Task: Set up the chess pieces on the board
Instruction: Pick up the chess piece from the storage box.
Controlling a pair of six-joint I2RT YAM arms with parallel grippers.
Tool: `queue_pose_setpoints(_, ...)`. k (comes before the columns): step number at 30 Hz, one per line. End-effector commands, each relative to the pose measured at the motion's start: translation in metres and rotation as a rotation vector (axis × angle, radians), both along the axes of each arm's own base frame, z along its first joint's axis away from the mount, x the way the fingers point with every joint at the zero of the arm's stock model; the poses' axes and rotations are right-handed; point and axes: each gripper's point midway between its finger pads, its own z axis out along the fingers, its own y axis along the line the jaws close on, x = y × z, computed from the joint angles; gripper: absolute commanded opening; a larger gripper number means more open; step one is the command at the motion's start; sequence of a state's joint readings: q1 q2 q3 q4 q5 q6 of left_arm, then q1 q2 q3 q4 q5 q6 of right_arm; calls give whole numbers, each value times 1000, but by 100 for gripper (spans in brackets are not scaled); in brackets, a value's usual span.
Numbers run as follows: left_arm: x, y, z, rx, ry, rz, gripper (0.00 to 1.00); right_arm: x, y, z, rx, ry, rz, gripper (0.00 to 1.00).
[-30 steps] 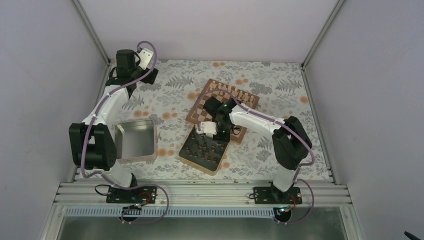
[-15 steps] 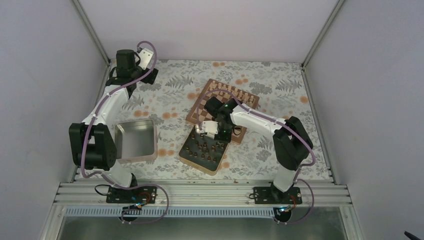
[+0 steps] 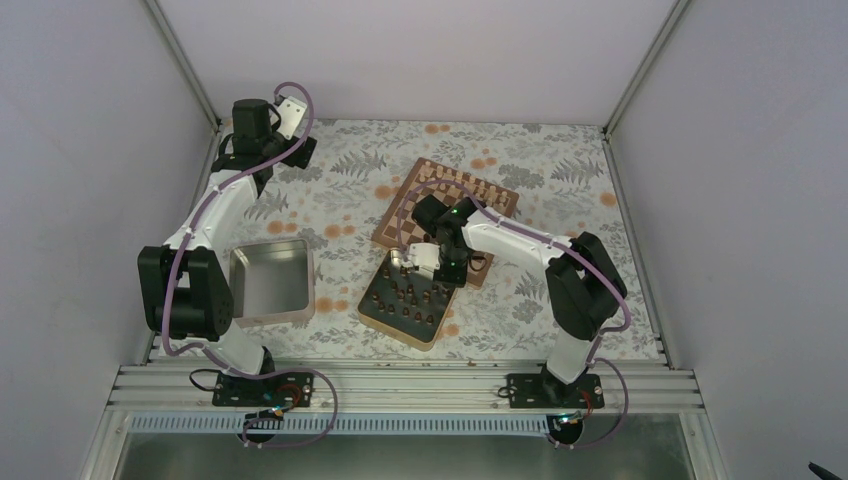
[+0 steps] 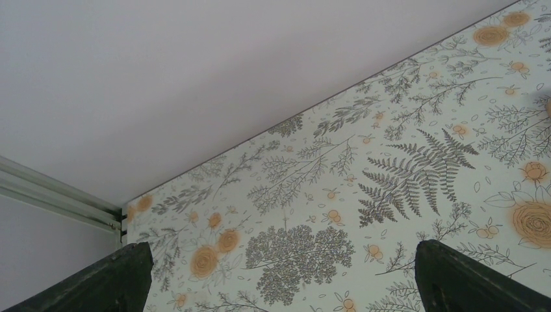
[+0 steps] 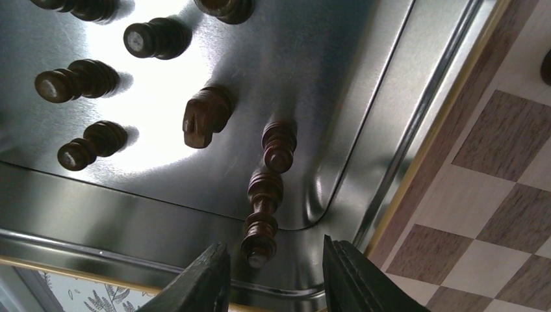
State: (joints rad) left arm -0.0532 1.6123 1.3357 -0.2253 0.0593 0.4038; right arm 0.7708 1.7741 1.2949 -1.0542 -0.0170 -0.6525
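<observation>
The board (image 3: 398,222) carries pale men (image 3: 462,185) along its far edge. The dark pieces (image 3: 408,297) stand in a tin (image 3: 368,310) just beside its near edge. The right gripper (image 5: 273,276) hangs spread around one tall piece (image 5: 261,218) near the tin's corner, gripping nothing. The step looks like the pick: next, descend and close squarely. The left gripper (image 4: 279,286) is spread wide, far off.

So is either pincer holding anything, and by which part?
Nothing held. The right pincer, open, straddles the top of a tall dark brown wooden chess piece without gripping it; the left pincer is open and empty.
</observation>
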Motion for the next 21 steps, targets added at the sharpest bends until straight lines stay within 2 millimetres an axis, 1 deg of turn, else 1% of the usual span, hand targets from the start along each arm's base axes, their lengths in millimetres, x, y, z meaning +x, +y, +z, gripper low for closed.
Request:
queue_pose_setpoints(1, -3, 0, 1, -6, -3, -6, 100, -6, -7, -5, -16, 30, -21, 39)
queue_pose_setpoints(6, -3, -1, -1, -4, 2, -9, 100, -6, -5, -12, -20, 42, -20, 38)
queue_pose_setpoints(13, -4, -1, 0, -5, -1, -13, 100, -6, -2, -19, -17, 57, -17, 33)
queue_pose_setpoints(17, -4, -1, 0, -6, -2, -13, 100, -5, -1, -22, -18, 56, -17, 25)
queue_pose_setpoints(21, -4, -2, 1, -5, -4, -14, 100, -4, 1, -15, -5, 55, -20, 19)
